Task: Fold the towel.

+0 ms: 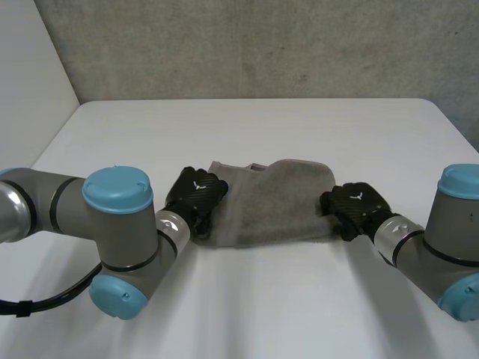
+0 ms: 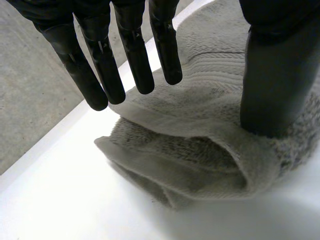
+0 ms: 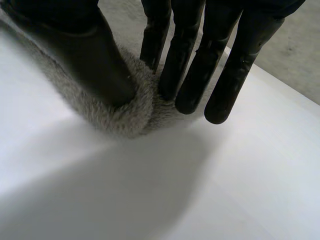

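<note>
Got left hand point(image 1: 196, 196) open and slack over the left end of the towel point(image 1: 273, 206), stretched long-ways side to side mid-table point(image 1: 247, 299), right hand point(image 1: 355, 206) pinching its right edge, so probably both equally near for an end-over-end fold.

White table point(image 1: 299, 127) with rounded far corners set against rough grey concrete wall point(image 1: 262, 45); paler wall panel point(image 1: 30, 60) seen at left.
</note>
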Robot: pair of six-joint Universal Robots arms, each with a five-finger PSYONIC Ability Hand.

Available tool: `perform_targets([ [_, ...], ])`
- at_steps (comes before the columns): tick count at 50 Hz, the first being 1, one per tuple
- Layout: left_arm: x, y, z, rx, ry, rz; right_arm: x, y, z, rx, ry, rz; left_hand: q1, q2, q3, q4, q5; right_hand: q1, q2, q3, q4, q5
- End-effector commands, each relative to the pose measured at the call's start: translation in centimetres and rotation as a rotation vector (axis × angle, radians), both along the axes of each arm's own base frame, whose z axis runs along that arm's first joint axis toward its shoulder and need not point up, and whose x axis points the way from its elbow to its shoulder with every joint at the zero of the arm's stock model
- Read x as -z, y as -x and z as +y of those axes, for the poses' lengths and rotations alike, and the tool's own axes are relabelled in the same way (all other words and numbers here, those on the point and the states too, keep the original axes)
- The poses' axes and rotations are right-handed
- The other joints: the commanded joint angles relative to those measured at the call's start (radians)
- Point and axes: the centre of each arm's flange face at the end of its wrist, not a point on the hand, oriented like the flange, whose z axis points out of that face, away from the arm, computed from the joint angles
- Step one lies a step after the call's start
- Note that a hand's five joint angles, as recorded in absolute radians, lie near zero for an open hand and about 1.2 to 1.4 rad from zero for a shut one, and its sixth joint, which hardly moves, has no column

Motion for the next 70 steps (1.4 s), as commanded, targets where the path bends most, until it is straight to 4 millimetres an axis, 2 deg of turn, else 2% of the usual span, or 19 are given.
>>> perform_targets([
  [1,-1.3,-0.1,0.3,-0.003,0.021,0.019,0.3,0.3,-0.8,0.039,0.003,0.022,-0.093,-0.091,-0.087,-0.099,-0.248,0.286,0.287,0.289,0.289,0.299],
  [9,-1.6,-0.2,0.4,-0.008,0.018,0.018,-0.5,0.5,-0.4,0.030,0.009,0.056,-0.096,-0.094,-0.090,-0.102,-0.251,0.324,0.326,0.327,0.327,0.338],
  [16,-4.8,-1.1,0.8,-0.023,0.076,0.057,-4.6,3.0,-0.6,0.021,0.118,0.268,-0.102,-0.100,-0.096,-0.108,-0.257,0.324,0.326,0.327,0.327,0.338],
  [22,-6.4,-1.2,1.0,-0.023,0.110,0.079,-7.2,2.9,-1.9,0.011,0.234,0.314,-0.116,-0.115,-0.110,-0.122,-0.272,0.324,0.326,0.327,0.327,0.338],
  [26,-7.4,-1.5,0.6,-0.038,0.137,0.094,-10.6,-1.1,-1.7,-0.065,0.370,0.267,-0.122,-0.120,-0.116,-0.128,-0.278,0.324,0.326,0.327,0.327,0.338],
  [29,-7.8,-1.8,0.3,-0.047,0.145,0.101,-11.4,-4.6,-0.6,-0.160,0.426,0.233,-0.122,-0.120,-0.116,-0.128,-0.278,0.324,0.326,0.327,0.327,0.338],
  [30,-7.8,-1.8,0.3,-0.047,0.145,0.101,-11.4,-4.7,-0.6,-0.161,0.426,0.232,-0.122,-0.120,-0.116,-0.128,-0.278,0.324,0.326,0.327,0.327,0.338],
  [32,-8.0,-1.9,0.1,-0.059,0.146,0.110,-9.8,-8.6,1.3,-0.292,0.427,0.215,-0.122,-0.120,-0.116,-0.128,-0.278,0.324,0.326,0.327,0.327,0.338],
  [33,-8.0,-1.9,0.1,-0.059,0.146,0.110,-9.7,-8.6,1.3,-0.292,0.427,0.215,-0.122,-0.120,-0.116,-0.128,-0.278,0.324,0.326,0.327,0.327,0.338],
  [35,-8.1,-2.3,-0.2,-0.087,0.138,0.126,-7.8,-12.6,5.2,-0.468,0.411,0.188,-0.125,-0.123,-0.119,-0.131,-0.280,0.324,0.326,0.327,0.327,0.338],
  [39,-8.1,-2.7,-0.7,-0.131,0.129,0.148,-4.9,-14.4,8.4,-0.606,0.340,0.198,-0.137,-0.135,-0.131,-0.143,-0.292,0.324,0.326,0.327,0.327,0.338],
  [43,-8.1,-3.3,-1.2,-0.179,0.109,0.180,-1.8,-13.8,9.7,-0.651,0.193,0.255,-0.134,-0.132,-0.128,-0.140,-0.289,0.324,0.326,0.327,0.327,0.338],
  [47,-8.1,-3.4,-1.3,-0.183,0.103,0.193,-1.7,-13.5,10.0,-0.647,0.158,0.249,-0.137,-0.135,-0.131,-0.143,-0.292,0.276,0.277,0.279,0.279,0.289],
  [48,-8.2,-3.4,-1.4,-0.184,0.106,0.197,-2.1,-13.3,9.8,-0.627,0.149,0.229,-0.140,-0.138,-0.134,-0.146,-0.295,-0.184,-0.182,-0.181,-0.181,-0.170],
  [49,-8.2,-3.4,-1.4,-0.184,0.106,0.197,-2.1,-13.3,9.8,-0.627,0.149,0.229,-0.140,-0.138,-0.134,-0.146,-0.295,-0.189,-0.187,-0.185,-0.186,-0.175],
  [50,-8.3,-3.4,-1.6,-0.186,0.111,0.202,-3.0,-12.9,9.4,-0.592,0.137,0.191,-0.140,-0.138,-0.134,-0.146,-0.295,-0.587,-0.585,-0.583,-0.584,-0.573],
  [51,-8.5,-3.3,-1.6,-0.184,0.117,0.206,-4.3,-12.2,8.4,-0.535,0.131,0.136,-0.146,-0.144,-0.140,-0.152,-0.301,-0.666,-0.665,-0.663,-0.663,-0.653],
  [59,-9.3,-2.5,-2.0,-0.179,0.126,0.269,-7.6,-9.4,6.1,-0.337,0.098,-0.103,-0.157,-0.156,-0.151,-0.164,-0.313,-0.898,-0.896,-0.894,-0.895,-0.884],
  [70,-8.8,-1.1,-2.0,-0.156,0.102,0.357,-7.7,-6.3,3.7,-0.171,-0.009,-0.217,-0.184,-0.182,-0.178,-0.190,-0.339,-0.898,-0.896,-0.894,-0.895,-0.884],
])
